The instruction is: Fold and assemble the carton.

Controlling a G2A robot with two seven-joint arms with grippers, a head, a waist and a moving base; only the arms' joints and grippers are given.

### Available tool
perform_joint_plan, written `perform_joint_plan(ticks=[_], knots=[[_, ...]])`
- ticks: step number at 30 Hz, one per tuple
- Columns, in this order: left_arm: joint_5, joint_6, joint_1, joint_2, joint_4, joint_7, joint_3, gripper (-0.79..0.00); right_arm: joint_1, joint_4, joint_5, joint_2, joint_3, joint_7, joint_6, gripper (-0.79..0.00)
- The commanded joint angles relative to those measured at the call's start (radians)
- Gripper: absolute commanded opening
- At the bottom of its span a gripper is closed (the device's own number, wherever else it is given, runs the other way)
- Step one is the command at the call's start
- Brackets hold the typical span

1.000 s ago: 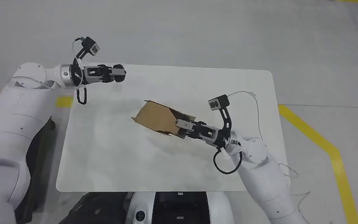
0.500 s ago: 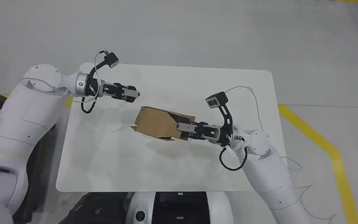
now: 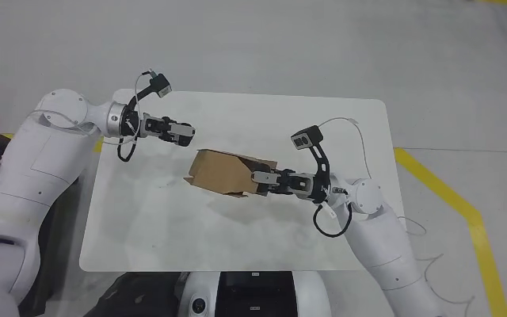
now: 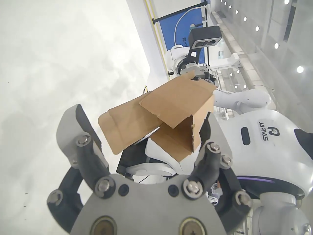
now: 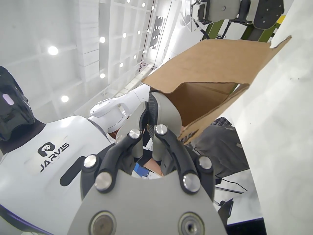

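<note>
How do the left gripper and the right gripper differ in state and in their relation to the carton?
The left gripper is open; the right gripper is shut on the carton. The left gripper holds nothing; the right gripper pinches a wall at its open end. Both point toward the carton.

The table [image 3: 238, 230] under my arms is a white slab with rounded corners, its top clouded with faint grey smudges, heaviest from the centre toward 7 o'clock. A few small dark specks [image 4: 25, 193] dot it. The carton [image 3: 222, 170] is at the middle, its shadow falling toward 6 o'clock; its lower edge is clear of the surface.
</note>
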Motion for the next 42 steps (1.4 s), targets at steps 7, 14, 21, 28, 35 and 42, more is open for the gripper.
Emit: perform_joint_plan(ticks=[7, 14, 21, 28, 35, 42], knots=[[-0.145, 0.109, 0.043, 0.007, -0.055, -0.109, -0.042, 0.000, 0.018, 0.022, 0.005, 0.000, -0.012, -0.010, 0.010, -0.785], [-0.214, 0.114, 0.071, 0.022, -0.068, -0.109, -0.004, 0.000, 0.069, 0.131, 0.041, -0.003, -0.020, 0.015, -0.032, -0.785], [-0.301, 0.111, 0.053, 0.038, -0.081, -0.109, 0.066, 0.000, 0.090, 0.172, 0.071, -0.005, -0.039, 0.039, -0.043, -0.785], [-0.346, 0.109, 0.021, 0.050, -0.087, -0.109, 0.125, 0.000, 0.093, 0.185, 0.096, -0.007, -0.053, 0.043, -0.054, -0.785], [-0.395, 0.109, 0.005, 0.062, -0.111, -0.109, 0.174, 0.000, 0.095, 0.198, 0.095, -0.008, -0.055, 0.014, -0.073, -0.785], [-0.433, 0.109, -0.005, 0.080, -0.133, -0.109, 0.204, 0.000, 0.091, 0.206, 0.103, -0.008, -0.052, -0.006, -0.093, -0.785]])
